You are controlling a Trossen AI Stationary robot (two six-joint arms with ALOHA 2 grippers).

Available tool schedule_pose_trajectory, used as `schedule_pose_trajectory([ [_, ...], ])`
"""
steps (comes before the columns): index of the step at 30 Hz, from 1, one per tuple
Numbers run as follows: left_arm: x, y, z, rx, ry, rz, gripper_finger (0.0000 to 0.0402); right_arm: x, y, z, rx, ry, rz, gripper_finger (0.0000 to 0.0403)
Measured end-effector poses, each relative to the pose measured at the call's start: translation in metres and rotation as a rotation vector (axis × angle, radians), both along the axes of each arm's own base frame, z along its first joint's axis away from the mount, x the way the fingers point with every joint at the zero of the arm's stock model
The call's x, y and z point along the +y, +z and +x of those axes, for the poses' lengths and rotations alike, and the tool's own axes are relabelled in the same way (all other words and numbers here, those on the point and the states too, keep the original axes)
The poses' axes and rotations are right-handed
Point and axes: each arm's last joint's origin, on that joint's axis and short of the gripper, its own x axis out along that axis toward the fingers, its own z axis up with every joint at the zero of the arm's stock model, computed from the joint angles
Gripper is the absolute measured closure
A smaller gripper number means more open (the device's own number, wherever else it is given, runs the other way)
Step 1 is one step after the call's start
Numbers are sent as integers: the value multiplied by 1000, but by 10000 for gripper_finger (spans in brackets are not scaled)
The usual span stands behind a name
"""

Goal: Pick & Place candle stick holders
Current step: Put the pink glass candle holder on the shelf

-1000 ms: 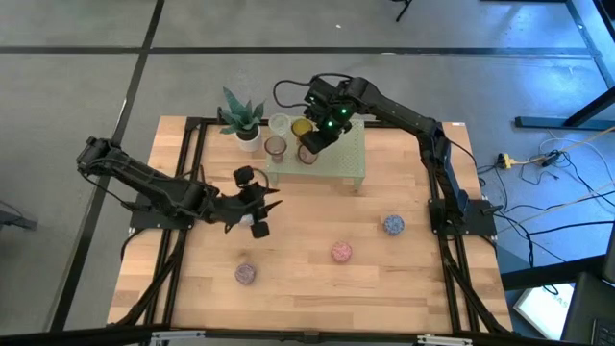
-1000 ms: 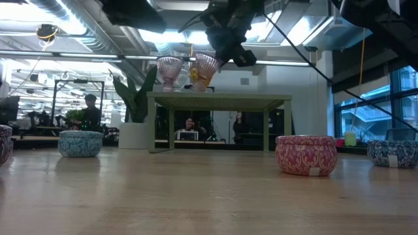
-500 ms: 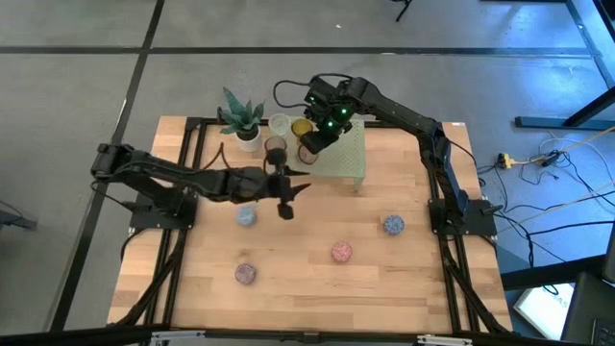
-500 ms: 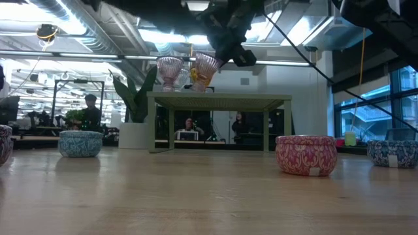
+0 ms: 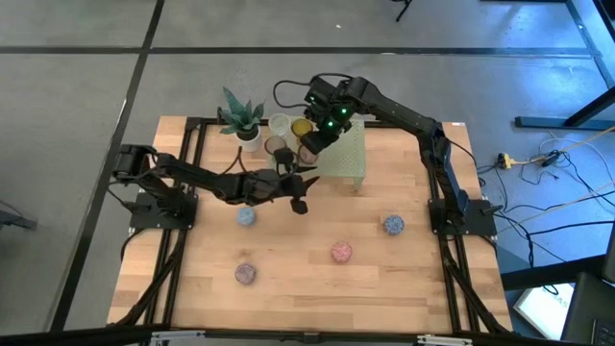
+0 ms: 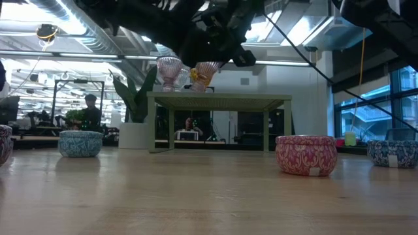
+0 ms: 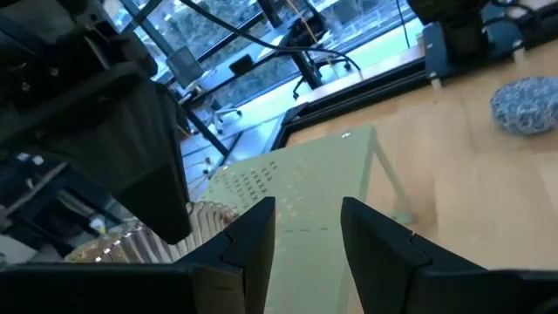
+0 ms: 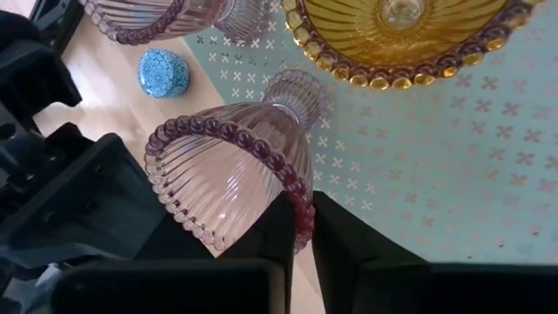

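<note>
On the pale green stand (image 5: 341, 159) stand several glass candle stick holders: a mauve one (image 8: 166, 17), an amber one (image 8: 401, 35) and a clear one (image 5: 279, 123). My right gripper (image 8: 301, 208) is shut on a ribbed pink one (image 8: 231, 170) at the stand's left end. My left gripper (image 7: 305, 218) is open with nothing between its fingers; it hovers off the stand's left near corner (image 5: 306, 181), pointing at the stand (image 7: 305, 187). My right gripper pinches the pink holder's beaded rim (image 8: 302, 202) between its two fingers, one finger inside the bowl and one outside. The fingers slant down from above. The holder tilts, its foot (image 8: 296, 87) down by the stand's top; whether it rests there I cannot tell.
Small round patterned tins lie on the wooden table: a blue one (image 5: 246, 216), a mauve one (image 5: 246, 274), a pink one (image 5: 341, 252) and another blue one (image 5: 393, 225). A potted spiky plant (image 5: 240, 120) stands left of the stand. People show in the room behind.
My left gripper has swung toward the table's right and far side, up to the green stand, sinking a little and rolling as it went, its fingers still apart. The blue tin it hovered over now lies uncovered behind it.
</note>
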Motion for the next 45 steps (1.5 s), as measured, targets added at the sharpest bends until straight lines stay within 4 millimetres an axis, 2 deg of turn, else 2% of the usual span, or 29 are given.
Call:
schedule_pose_trajectory([
  [4,1,1,0,-24,21,-13,272,0,0,0,-3,2,5,377],
  [12,9,0,-1,-31,60,-48,272,-1,0,0,-1,-5,1,360],
  [16,8,0,-1,-9,67,-11,272,-1,0,0,-2,-8,2,368],
  [22,-8,3,0,22,55,70,272,1,0,0,0,5,14,372],
  [27,-26,19,3,48,154,169,272,1,0,0,3,5,15,367],
  [31,-35,40,9,180,204,229,272,1,0,-1,8,4,17,371],
  [34,-32,55,10,347,173,175,272,1,0,-1,8,4,16,372],
  [37,-27,69,8,439,100,67,272,1,0,-1,9,3,13,367],
  [40,-24,80,5,494,79,90,272,1,0,-1,10,4,13,364],
  [42,-21,83,3,549,39,144,272,1,0,-1,10,4,13,363],
  [45,-14,73,1,673,-35,168,272,1,0,-1,10,4,13,363],
])
